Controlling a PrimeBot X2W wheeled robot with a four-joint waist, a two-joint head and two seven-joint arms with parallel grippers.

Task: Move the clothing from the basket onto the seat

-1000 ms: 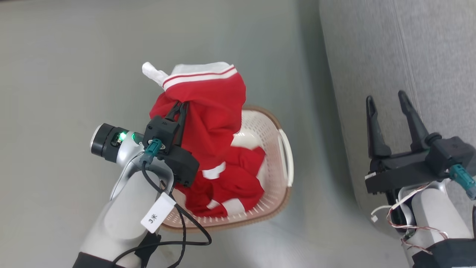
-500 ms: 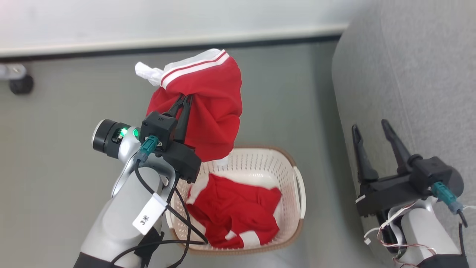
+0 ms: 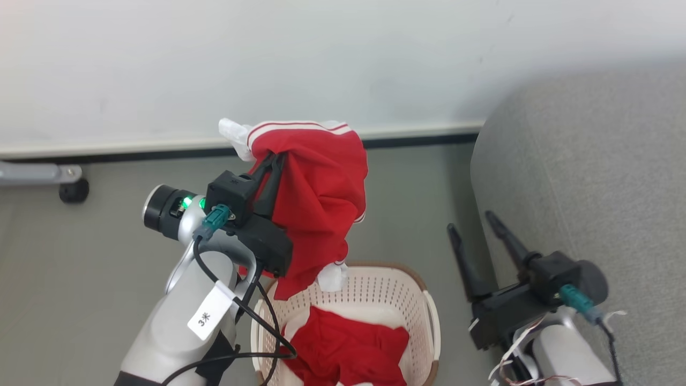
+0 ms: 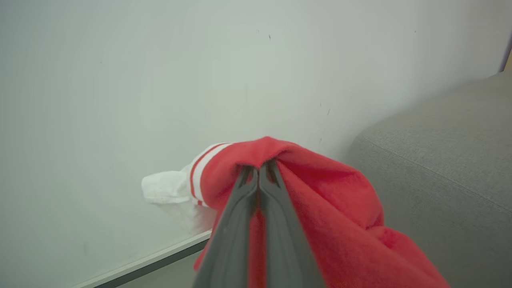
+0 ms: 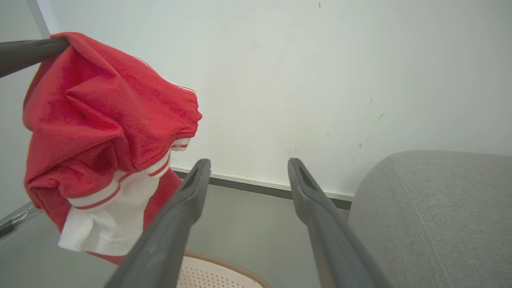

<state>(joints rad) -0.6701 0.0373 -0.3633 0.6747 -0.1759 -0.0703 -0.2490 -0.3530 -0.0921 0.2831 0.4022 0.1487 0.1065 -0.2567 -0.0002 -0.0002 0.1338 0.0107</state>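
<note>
My left gripper (image 3: 274, 160) is shut on a red garment (image 3: 319, 198) with white striped trim, which hangs in the air above the cream basket (image 3: 370, 287). In the left wrist view the closed gripper (image 4: 260, 168) pinches the top fold of that red garment (image 4: 320, 208). Another red piece (image 3: 348, 351) lies inside the basket. Beside the grey sofa (image 3: 589, 177), my right gripper (image 3: 471, 222) stands open and holds nothing. The right wrist view has the hanging garment (image 5: 100, 120) at left, the open gripper (image 5: 248, 164) in the middle and the sofa (image 5: 432, 216) at right.
A white wall (image 3: 321, 59) with a dark baseboard runs behind the basket. A grey metal leg with a black caster (image 3: 72, 190) stands on the floor at far left. Grey floor (image 3: 80, 279) lies between the basket and the sofa.
The head camera has tilted up, bringing the wall into view and sliding the basket down the picture. The held garment now hangs wholly out of the basket, higher above it.
</note>
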